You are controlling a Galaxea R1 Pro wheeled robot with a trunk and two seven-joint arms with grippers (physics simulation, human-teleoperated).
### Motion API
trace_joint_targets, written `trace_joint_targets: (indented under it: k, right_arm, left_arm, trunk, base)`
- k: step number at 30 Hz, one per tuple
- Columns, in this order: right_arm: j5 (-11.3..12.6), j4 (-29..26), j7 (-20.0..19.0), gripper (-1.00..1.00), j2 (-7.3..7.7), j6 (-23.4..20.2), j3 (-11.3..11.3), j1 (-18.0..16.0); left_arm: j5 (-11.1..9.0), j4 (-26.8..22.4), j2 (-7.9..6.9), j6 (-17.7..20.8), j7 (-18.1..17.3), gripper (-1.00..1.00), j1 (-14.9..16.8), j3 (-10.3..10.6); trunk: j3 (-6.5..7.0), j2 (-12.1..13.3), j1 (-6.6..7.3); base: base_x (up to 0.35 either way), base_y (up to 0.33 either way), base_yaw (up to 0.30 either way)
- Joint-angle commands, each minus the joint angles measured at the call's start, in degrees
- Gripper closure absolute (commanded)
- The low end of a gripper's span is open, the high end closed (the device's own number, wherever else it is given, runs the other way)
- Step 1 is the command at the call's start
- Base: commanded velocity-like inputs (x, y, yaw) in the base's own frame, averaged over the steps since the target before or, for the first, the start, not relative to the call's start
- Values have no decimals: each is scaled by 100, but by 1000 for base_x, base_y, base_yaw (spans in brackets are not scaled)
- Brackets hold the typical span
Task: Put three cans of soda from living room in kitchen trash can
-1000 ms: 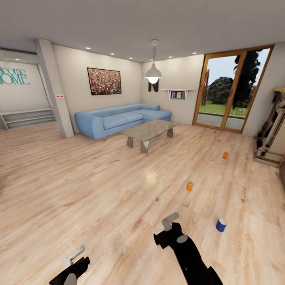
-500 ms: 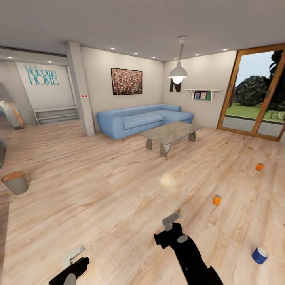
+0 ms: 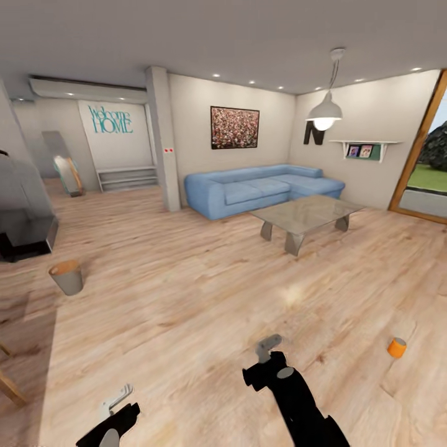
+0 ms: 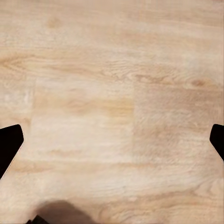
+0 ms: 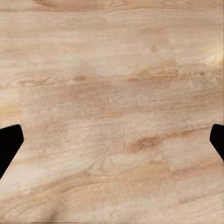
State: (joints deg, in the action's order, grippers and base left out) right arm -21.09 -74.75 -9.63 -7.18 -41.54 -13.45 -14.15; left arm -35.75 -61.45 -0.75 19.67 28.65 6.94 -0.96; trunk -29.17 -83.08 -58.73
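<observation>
A home's living room: a blue corner sofa (image 3: pixel 264 189) stands against the far wall with a glass-topped coffee table (image 3: pixel 304 216) before it; a framed picture (image 3: pixel 234 127) hangs above, a pendant lamp (image 3: pixel 324 112) from the ceiling; teal lettering (image 3: pixel 112 119) (reading "Welcome HOME") marks a farther wall; pale wood floor (image 3: pixel 186 298) runs throughout; a wood-framed glass door (image 3: pixel 422 167) opens on greenery.

The room is evenly and brightly lit by recessed ceiling spots (image 3: pixel 215 75) and a glowing pendant lamp (image 3: pixel 324 114). A soft glare patch is seen on the floor (image 3: pixel 292 294). Straight lines are bowed toward the edges. A dark blurred shadow is cast in the left wrist view.
</observation>
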Motion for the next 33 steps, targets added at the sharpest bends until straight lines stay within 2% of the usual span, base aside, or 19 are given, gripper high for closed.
trace_joint_targets:
  k: [1, 8, 24, 30, 32, 33]
  right_arm:
    - [0, 28, -7, -100, -1, -80, 0, -10]
    - [11, 51, -28, -100, 11, -133, 2, -17]
    - [54, -2, -58, -100, 24, -151, -34, -8]
    - [38, 27, -357, -100, 3, -250, 7, -25]
    - [35, 43, -393, -100, -7, -353, 13, -49]
    - [35, 102, -411, -100, -15, -497, 18, -166]
  left_arm:
    - [3, 1, 2, 1, 2, -100, 0, 0]
    - [6, 1, 4, 2, 5, -100, -1, -1]
    - [2, 37, -3, 0, 1, -100, 0, -1]
    - [-8, 53, -1, -7, -7, -100, -1, -1]
    - [-12, 53, 0, -7, -8, -100, 0, -1]
    - [-15, 50, 0, -7, -6, -100, 0, -3]
  trunk:
    - [-3, 0, 0]
    - [-26, 0, 0]
    - [-30, 0, 0]
    - [-33, 0, 0]
    - [-37, 0, 0]
    - [-39, 0, 0]
  base:
    - [331, 95, 281]
    - [339, 43, 229]
    - [345, 2, 24]
    - [345, 0, 225]
    - [345, 0, 270]
    - [345, 14, 278]
